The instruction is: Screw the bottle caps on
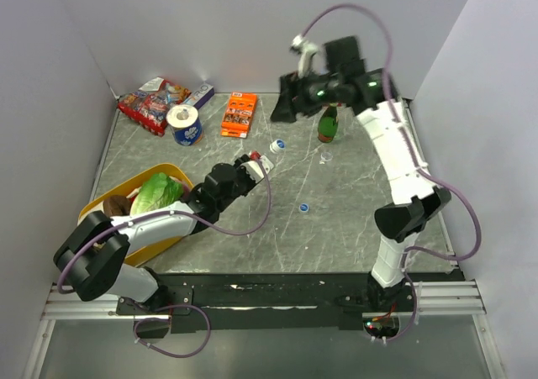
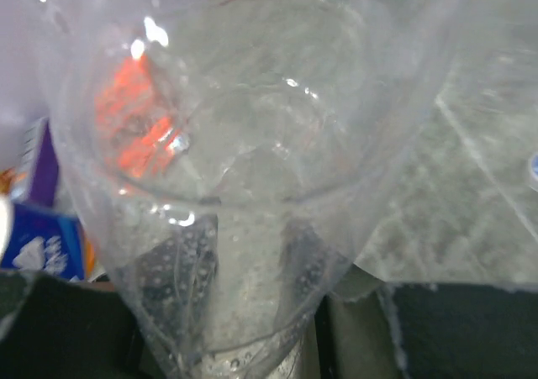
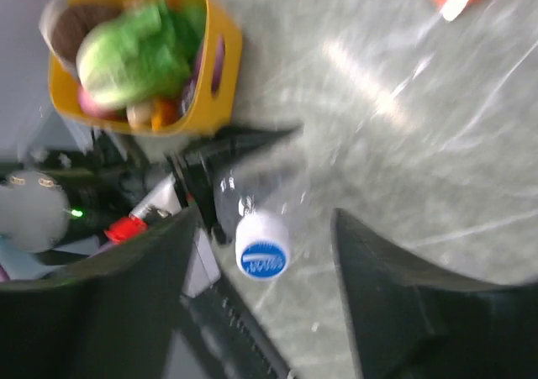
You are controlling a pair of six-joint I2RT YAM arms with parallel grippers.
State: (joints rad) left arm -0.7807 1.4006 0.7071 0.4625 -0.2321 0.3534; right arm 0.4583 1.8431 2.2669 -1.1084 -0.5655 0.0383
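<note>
Near-left edge of the counter [image 1: 353,228]: a yellow basket [image 1: 172,170] of play food, no part of this job. My left arm reaches past it toward the middle.

The left fingers [image 1: 257,164] are closed on a clear bottle [image 2: 252,186], gripping its body, with the neck pointing toward the far-right corner. In the left wrist view I see a dark pad through the plastic on each side. A blue cap [image 3: 262,246] sits on that bottle's mouth. I cannot tell whether it is threaded home or only resting there.

Middle of the counter: the loose cap [image 1: 303,206] lies flat, well apart from both arms.

Toward the far edge: the second bottle [image 1: 326,155] appears upright and uncapped, just beside the near side of a green glass bottle [image 1: 328,125].

Above the far edge: the right fingers [image 1: 284,106] hang high, spread wide and holding nothing. In the right wrist view the capped mouth shows below, between them.

Handling, my assessment: the bottles look thin, light and slick, so they are likely to dent or spin under a hard squeeze. I would hold one by the body and keep the neck free. The caps are small and stiff, so I would take them squarely across the rim, since a tilted cap will cross-thread. The second bottle should tip easily, and the green glass bottle beside it is a knock hazard
</note>
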